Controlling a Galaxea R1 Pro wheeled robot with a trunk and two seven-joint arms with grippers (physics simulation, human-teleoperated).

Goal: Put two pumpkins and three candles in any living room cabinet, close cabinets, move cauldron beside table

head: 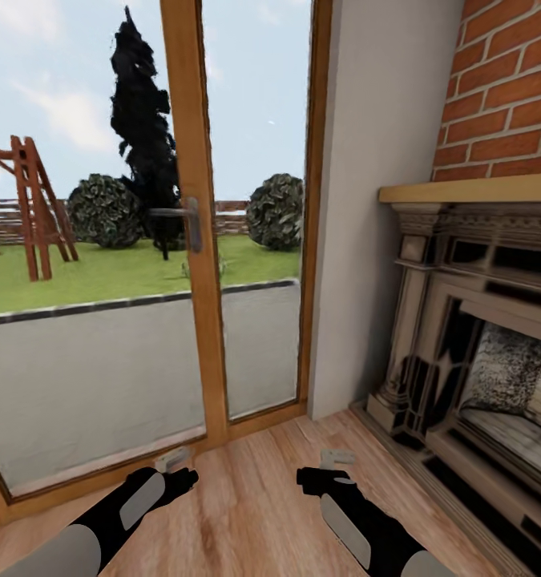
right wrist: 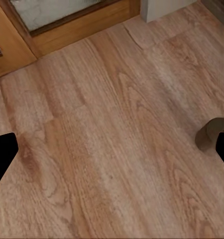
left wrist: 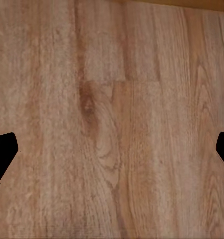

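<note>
Wood floor (head: 246, 497) fills what I see beneath both arms. My left gripper (head: 174, 460) hangs low over the boards with its fingers spread wide and nothing between them. My right gripper (head: 337, 459) is spread the same way, also empty. In the right wrist view a small grey-beige round shape, possibly one candle (right wrist: 210, 133), sits on the floor beside one fingertip. Ahead stands a glass door (head: 194, 224) onto a garden, with a fireplace (head: 478, 336) to my right.

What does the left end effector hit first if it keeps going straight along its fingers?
Likely the wooden floor: the left end effector points down at bare planks, open and holding nothing, with nothing in between.
</note>
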